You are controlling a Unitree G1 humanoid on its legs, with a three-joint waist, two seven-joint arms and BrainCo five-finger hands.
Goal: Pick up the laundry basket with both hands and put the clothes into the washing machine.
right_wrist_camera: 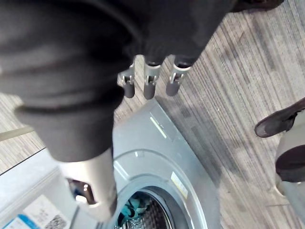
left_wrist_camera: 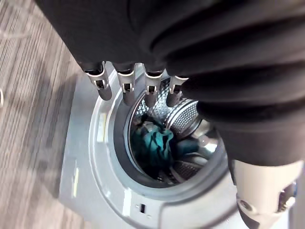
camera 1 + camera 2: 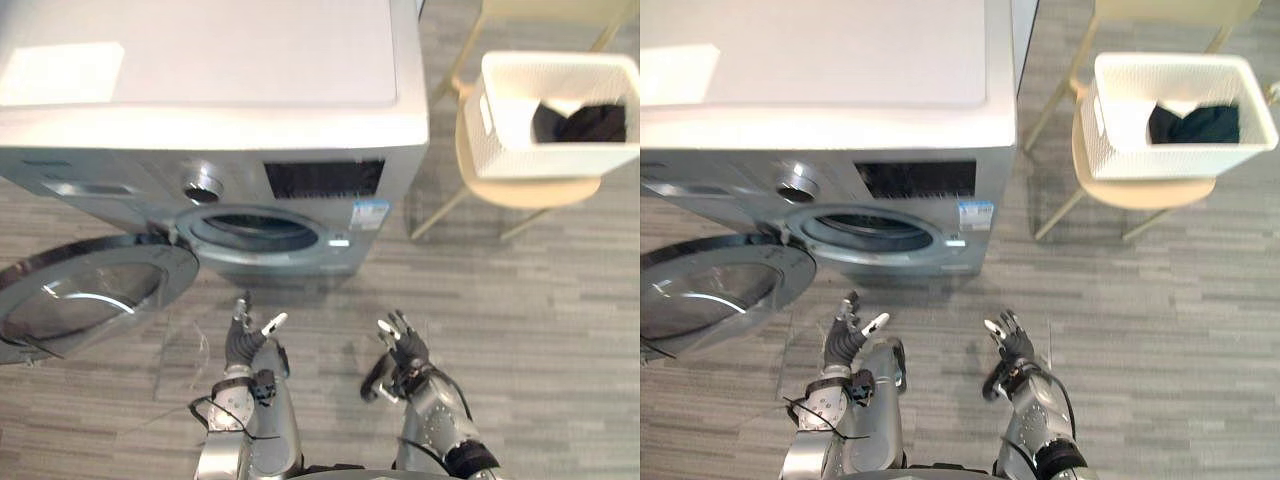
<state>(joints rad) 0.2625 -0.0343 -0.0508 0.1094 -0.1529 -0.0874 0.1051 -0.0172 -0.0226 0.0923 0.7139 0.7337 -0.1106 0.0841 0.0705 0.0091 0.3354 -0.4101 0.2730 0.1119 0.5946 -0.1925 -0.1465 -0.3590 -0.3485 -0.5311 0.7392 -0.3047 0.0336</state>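
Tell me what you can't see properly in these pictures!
Laundry basket, eye views: its wall hides whatever lies under the dark clothes.
Washing machine drum, left wrist view: the left robot hand covers part; what lies behind the teal clothes is hidden.
Washing machine door, eye views: the left edge cuts off part.
Chair, eye views: the basket hides much of its seat.
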